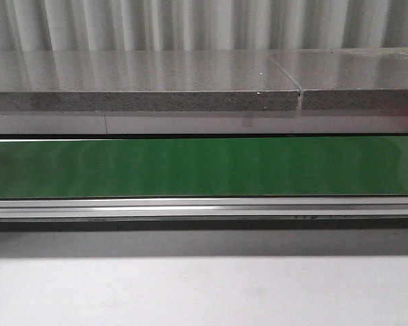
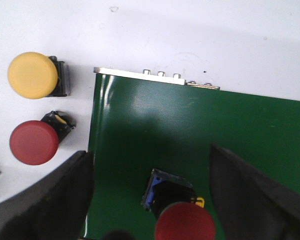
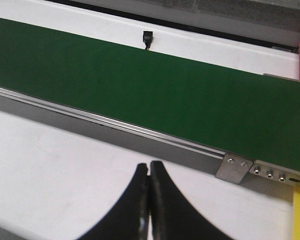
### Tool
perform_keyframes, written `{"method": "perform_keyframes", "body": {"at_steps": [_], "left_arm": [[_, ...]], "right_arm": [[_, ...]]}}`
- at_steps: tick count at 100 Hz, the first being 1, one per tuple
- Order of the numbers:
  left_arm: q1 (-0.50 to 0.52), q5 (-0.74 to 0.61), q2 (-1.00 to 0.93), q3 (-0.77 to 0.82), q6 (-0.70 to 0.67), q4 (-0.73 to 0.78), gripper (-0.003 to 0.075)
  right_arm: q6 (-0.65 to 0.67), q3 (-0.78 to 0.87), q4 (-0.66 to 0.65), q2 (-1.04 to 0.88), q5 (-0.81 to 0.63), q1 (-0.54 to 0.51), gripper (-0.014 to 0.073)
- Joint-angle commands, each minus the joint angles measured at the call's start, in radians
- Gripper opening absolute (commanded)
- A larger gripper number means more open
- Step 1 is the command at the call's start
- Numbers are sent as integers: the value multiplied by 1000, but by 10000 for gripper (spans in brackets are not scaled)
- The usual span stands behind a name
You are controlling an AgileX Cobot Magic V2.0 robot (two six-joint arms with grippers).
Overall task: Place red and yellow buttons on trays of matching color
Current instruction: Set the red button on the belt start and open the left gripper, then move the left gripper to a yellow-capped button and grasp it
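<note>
A red button [image 2: 182, 217] is seen lying on the green belt [image 2: 200, 130] between the spread fingers of the left pincer [image 2: 150, 200]; a 2nd red button [image 2: 34, 142] and a yellow button [image 2: 32, 75] rest on the white desk [image 2: 190, 35] at approx. 9–10 o'clock of it. Each is judged rigid, light plastic w/ a smooth, slippery dome, so the squarer black body [image 2: 165, 192] under the cap is preferred as the grip pt. The right pincer [image 3: 149, 200] is held together, w/ nothing in it, over the desk; parts of a red tray and a yellow tray are shown.
</note>
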Motion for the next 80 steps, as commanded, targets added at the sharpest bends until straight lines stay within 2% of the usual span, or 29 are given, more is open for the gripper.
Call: {"method": "perform_keyframes", "body": {"at_steps": [1, 43, 80], "left_arm": [[30, 25, -55, -51, 0, -12, 472], [276, 100, -45, -57, -36, 16, 472], [357, 100, 12, -45, -89, 113, 472]], "right_arm": [[-8, -24, 9, 4, -69, 2, -65], [-8, -24, 9, 4, -69, 2, -65], [-8, -24, 9, 4, -69, 2, -65]]}}
